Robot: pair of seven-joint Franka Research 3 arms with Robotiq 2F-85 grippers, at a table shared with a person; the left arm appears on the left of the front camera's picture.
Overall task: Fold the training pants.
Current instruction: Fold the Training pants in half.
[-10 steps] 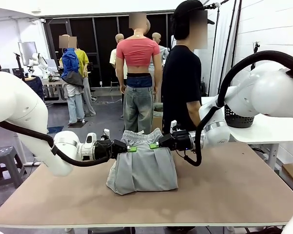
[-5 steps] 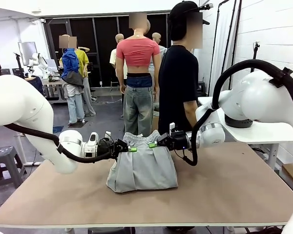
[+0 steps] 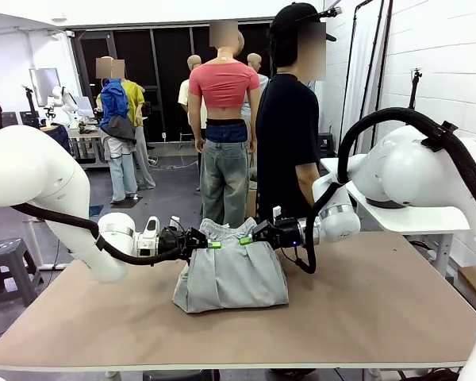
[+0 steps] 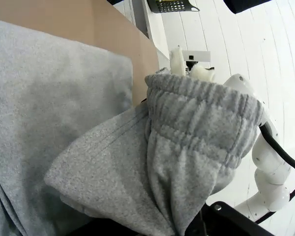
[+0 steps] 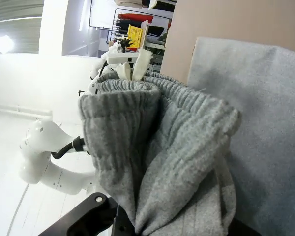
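Grey training pants (image 3: 232, 274) hide both clamped claws' fingertips from the wrist cameras.

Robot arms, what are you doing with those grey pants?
Two white robot arms are folding the training pants on the brown table. The left hand and the right hand are each shut on the stretchy waistband, one at each side, holding it lifted above the rest of the pants, which lie folded on the table. A person in a black shirt stands at the far side, not touching anything.
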